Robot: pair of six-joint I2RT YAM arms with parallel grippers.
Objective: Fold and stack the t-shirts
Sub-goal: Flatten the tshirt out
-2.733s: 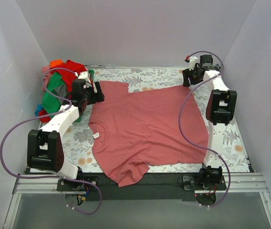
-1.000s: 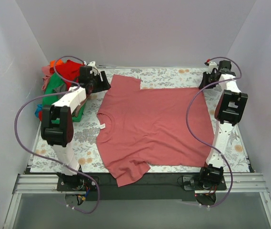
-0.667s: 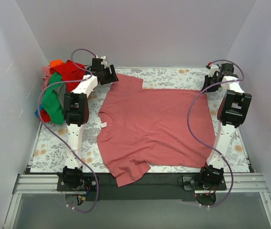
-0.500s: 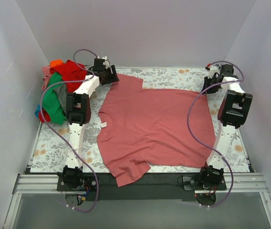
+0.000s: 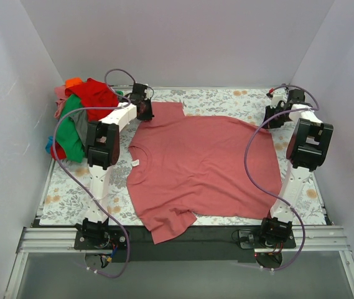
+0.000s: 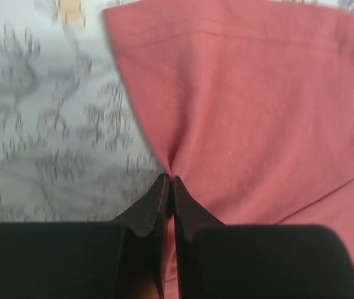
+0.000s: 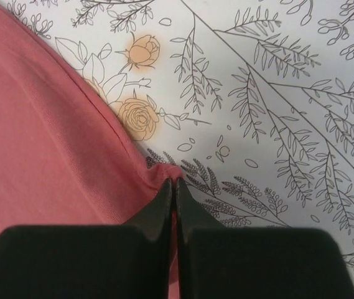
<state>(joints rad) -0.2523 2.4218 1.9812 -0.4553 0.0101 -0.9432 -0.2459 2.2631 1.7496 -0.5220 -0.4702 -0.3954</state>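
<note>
A salmon-pink t-shirt point(image 5: 201, 165) lies spread flat on the floral table cover, neck with its white tag point(image 5: 135, 163) toward the left. My left gripper point(image 5: 145, 112) is at the shirt's far-left sleeve, shut on the fabric edge; in the left wrist view its black fingers point(image 6: 169, 187) pinch a fold of the pink t-shirt point(image 6: 257, 112). My right gripper point(image 5: 270, 117) is at the far-right hem corner, shut on the cloth. In the right wrist view its closed tips point(image 7: 175, 185) hold a small bunch of the pink t-shirt point(image 7: 46, 156).
A heap of other t-shirts point(image 5: 80, 112) in red, green, orange, pink and grey sits at the far left against the wall. The floral table cover point(image 5: 214, 98) shows around the shirt. White walls enclose the table on three sides.
My left gripper moved right from the heap to the shirt's far sleeve and closed on it. The right gripper closed on the far-right corner, shifting slightly.
</note>
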